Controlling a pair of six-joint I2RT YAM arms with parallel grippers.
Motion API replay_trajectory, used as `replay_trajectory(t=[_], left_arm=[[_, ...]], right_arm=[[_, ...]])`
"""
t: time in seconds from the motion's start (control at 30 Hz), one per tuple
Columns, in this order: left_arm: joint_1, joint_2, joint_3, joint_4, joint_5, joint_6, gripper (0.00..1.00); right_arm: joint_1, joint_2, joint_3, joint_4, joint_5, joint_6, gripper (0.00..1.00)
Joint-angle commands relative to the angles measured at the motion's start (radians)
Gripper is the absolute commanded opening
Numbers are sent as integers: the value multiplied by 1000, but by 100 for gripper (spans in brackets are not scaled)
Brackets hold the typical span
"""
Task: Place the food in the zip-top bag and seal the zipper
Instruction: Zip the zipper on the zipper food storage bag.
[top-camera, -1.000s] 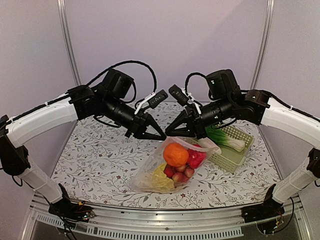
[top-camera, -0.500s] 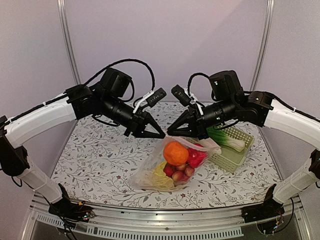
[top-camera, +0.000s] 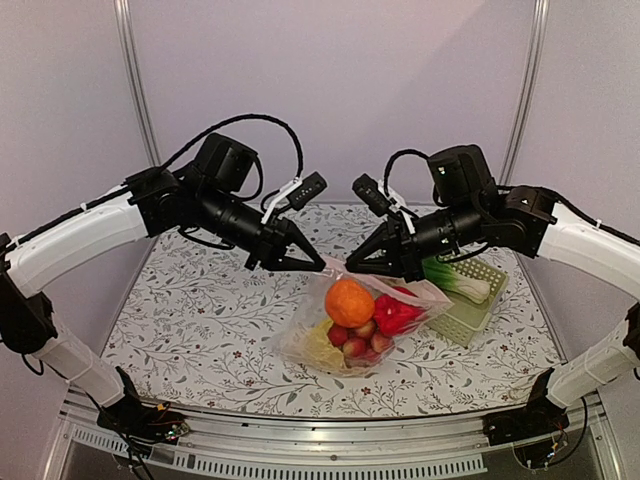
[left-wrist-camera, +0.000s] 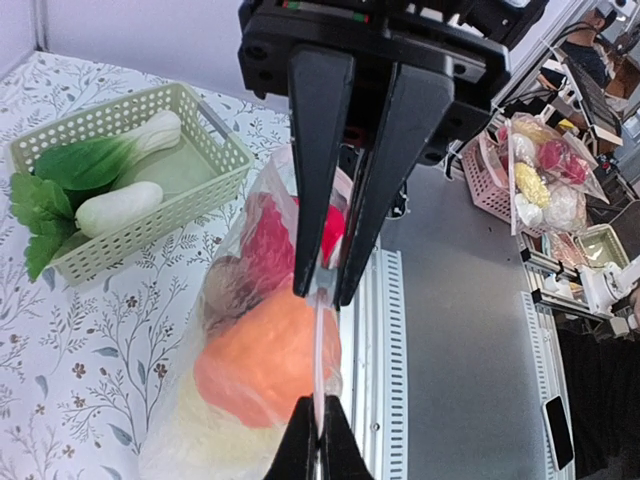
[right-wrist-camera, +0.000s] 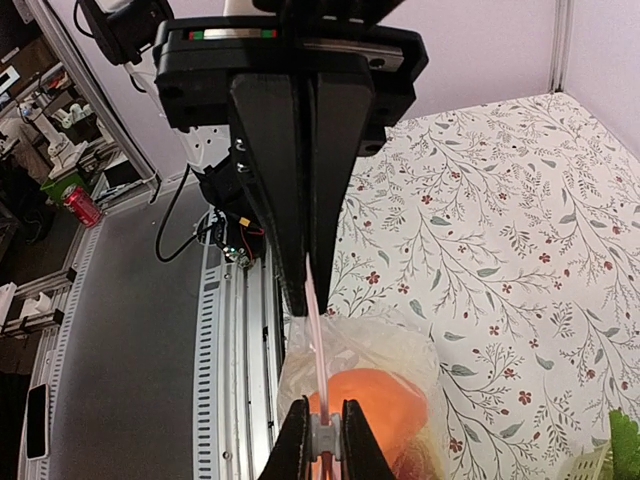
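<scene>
- Left end effector (top-camera: 322, 268) and right end effector (top-camera: 350, 266) each clamp the thin whitish press-seal zipper (right-wrist-camera: 315, 325).
- Crinkly transparent zip-top bag (top-camera: 400, 330), holding toy food (top-camera: 350, 303), hangs beneath them.
- Best: slide one along, pressing evenly, strip taut.

Twin arms (top-camera: 75, 235) in white and black
White shells (top-camera: 590, 245), black joints (top-camera: 225, 165), looping black cables (top-camera: 250, 122), tapered black fingers (left-wrist-camera: 320, 150)

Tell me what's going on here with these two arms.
Both arms are holding the zip-top bag up by its mouth: the left gripper and the right gripper are each shut on the zipper strip, tips close together. The orange, red fruits and cabbage are already inside. A green basket with a leafy vegetable sits to the right.
</scene>
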Motion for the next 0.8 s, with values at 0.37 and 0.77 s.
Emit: replay_trajectory(t=[0.37, 0.77], left_arm=[[54, -96, -19, 47, -145, 3, 0], [77, -129, -50, 81, -272, -9, 0]], right_arm=[[-17, -60, -36, -131, 118, -13, 0], [-19, -95, -54, -161, 194, -8, 0]])
